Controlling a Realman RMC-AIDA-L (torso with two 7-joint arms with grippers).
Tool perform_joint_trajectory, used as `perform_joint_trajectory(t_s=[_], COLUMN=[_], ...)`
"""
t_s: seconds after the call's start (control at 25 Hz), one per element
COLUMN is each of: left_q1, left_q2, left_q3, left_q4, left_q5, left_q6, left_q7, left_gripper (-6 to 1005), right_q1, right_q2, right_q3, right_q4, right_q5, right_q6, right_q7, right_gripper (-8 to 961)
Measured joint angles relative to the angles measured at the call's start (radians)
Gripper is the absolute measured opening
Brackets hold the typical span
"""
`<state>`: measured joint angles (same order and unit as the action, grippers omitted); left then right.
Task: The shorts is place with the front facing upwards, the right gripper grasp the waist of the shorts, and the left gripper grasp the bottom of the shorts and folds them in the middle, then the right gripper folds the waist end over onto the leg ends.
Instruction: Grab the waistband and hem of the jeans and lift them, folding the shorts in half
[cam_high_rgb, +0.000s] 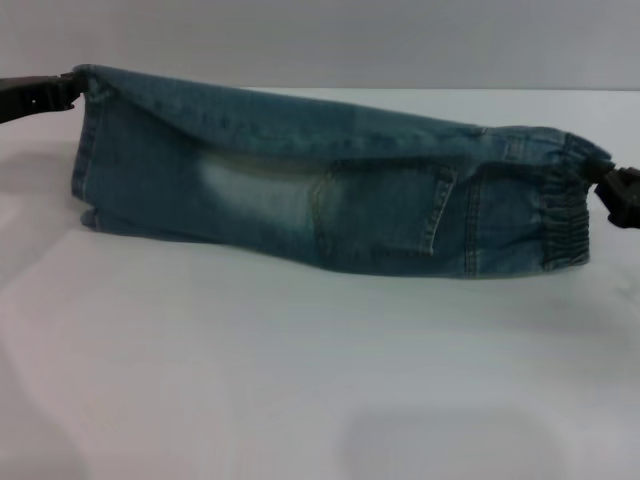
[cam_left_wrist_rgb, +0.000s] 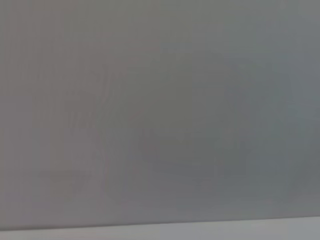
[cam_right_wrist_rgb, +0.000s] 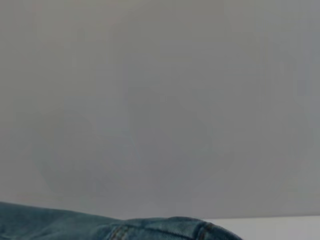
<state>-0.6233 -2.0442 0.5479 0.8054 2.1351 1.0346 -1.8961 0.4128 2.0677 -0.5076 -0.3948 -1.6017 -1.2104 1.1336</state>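
two grippers: black left gripper (cam_high_rgb: 62, 92) pinches the leg hems, black right gripper (cam_high_rgb: 612, 190) pinches the ruffled waist
shorts: blue faded denim shorts (cam_high_rgb: 330, 190) hang stretched between them, lower edge touching the white table (cam_high_rgb: 300, 380)
risk: thick denim could slip a clamp if pulled too taut; uneven lowering would skew the fold

A white table (cam_high_rgb: 300, 380) fills most of the head view, its top smooth and matt, with soft grey shadows lying across the left side and along the near edge. Behind it stands a plain pale grey wall (cam_high_rgb: 330, 40) (no window, door or other furniture shows anywhere). Both wrist views give little more than that same bare grey wall (cam_left_wrist_rgb: 160, 110), with a thin strip of the white table (cam_left_wrist_rgb: 200, 231) along one edge, though the right one also shows some of the blue denim shorts there. The light is even and diffuse.
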Motion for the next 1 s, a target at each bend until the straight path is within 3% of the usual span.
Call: perform_joint_trajectory(t_s=[0.64, 0.76, 1.0], left_q1=[-0.012, -0.005, -0.001], left_q2=[-0.007, -0.009, -0.014], left_q3=[0.088, 0.147, 0.170], left_q4=[-0.014, -0.015, -0.041], left_q5=[0.000, 0.001, 0.000], left_q6=[-0.118, -0.174, -0.273], left_q7=[0.010, 0.017, 0.012], left_gripper=[39, 40, 41], right_q1=[0.040, 0.051, 0.069], right_q2=[0.002, 0.001, 0.002], right_q3=[0.000, -0.001, -0.002], right_q4=[0.029, 0.033, 0.052], right_q5=[0.045, 0.042, 0.040], right_q6=[0.055, 0.066, 0.073], right_q7=[-0.048, -0.050, -0.064], right_gripper=[-1, -2, -2])
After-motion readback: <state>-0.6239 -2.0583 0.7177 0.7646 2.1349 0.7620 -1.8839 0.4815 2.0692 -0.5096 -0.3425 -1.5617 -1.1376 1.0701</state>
